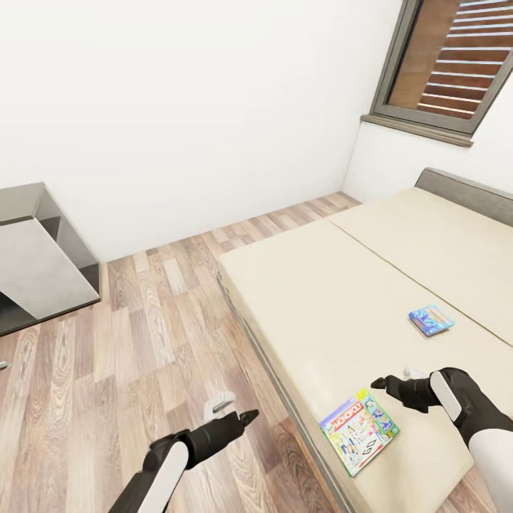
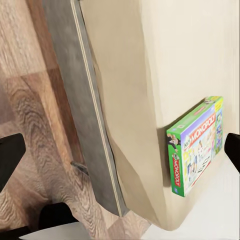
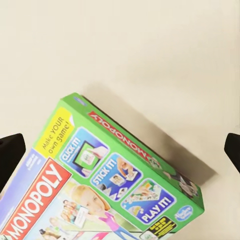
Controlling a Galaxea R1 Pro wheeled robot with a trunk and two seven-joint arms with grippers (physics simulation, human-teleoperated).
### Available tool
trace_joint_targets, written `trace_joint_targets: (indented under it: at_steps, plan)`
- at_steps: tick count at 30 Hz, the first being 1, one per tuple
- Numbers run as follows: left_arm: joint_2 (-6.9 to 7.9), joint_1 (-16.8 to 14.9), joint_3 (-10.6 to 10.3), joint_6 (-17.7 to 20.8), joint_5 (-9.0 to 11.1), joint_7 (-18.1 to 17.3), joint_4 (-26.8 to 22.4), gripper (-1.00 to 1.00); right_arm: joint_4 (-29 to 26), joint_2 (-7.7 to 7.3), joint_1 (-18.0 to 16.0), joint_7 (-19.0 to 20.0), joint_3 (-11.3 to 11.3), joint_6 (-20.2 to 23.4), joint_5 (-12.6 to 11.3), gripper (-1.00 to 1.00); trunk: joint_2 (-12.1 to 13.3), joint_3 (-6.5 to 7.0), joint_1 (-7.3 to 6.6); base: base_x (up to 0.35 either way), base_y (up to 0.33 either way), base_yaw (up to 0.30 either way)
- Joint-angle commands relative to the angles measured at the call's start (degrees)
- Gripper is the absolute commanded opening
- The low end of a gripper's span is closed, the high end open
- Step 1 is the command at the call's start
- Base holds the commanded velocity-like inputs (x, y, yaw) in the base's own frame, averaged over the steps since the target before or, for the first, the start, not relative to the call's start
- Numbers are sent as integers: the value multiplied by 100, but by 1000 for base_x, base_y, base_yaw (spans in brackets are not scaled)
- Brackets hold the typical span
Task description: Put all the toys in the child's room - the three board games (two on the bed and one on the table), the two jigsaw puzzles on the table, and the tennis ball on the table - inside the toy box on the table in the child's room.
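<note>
I am fetching a game off the bed [image 1: 342,299]; the green Monopoly box [image 1: 359,430] lies flat at lower right of the head view, near the mattress corner; a small blue box [image 1: 431,319] sits well apart, higher right. My right gripper [image 1: 388,385] hovers just above the Monopoly box, jaws wide apart, holding nothing; left gripper [image 1: 246,417] is over the floor [image 1: 128,335], empty, its opening unclear. Next I should lower and close across the box.

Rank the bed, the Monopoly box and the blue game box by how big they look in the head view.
1. The bed, by far the largest.
2. The Monopoly box, near the right claw.
3. The blue game box, which looks smallest, though it lies farther from the camera, so its true size against the Monopoly box is unsure.
</note>
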Motion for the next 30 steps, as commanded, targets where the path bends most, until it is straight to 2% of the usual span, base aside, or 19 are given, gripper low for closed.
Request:
trace_joint_targets:
  at_steps: [1, 7, 12, 20, 30]
  plan:
    - [-3, 6, 33, 111, 44, -6, -80, 100, 5, 2, -6, 55, -23, 24, 59, 100, -2, -4, 0, 0, 0, 0]
    - [4, 35, 173, 451, 281, -2, -343, 100, 126, 4, -33, 53, -23, 17, 61, 100, -2, -4, 0, 0, 0, 0]
    - [5, 42, 220, 637, 379, -11, -426, 100, 376, 8, -146, 52, -19, -15, 61, 100, -2, -4, 0, 0, 0, 0]
    - [-2, 44, 245, 845, 435, -16, -463, 100, 553, 3, -241, 103, -10, -214, 53, 100, -2, -4, 0, 0, 0, 0]
    - [-9, 39, 248, 928, 457, -24, -473, 100, 563, -8, -267, 130, -11, -273, 35, 100, -2, -4, 0, 0, 0, 0]
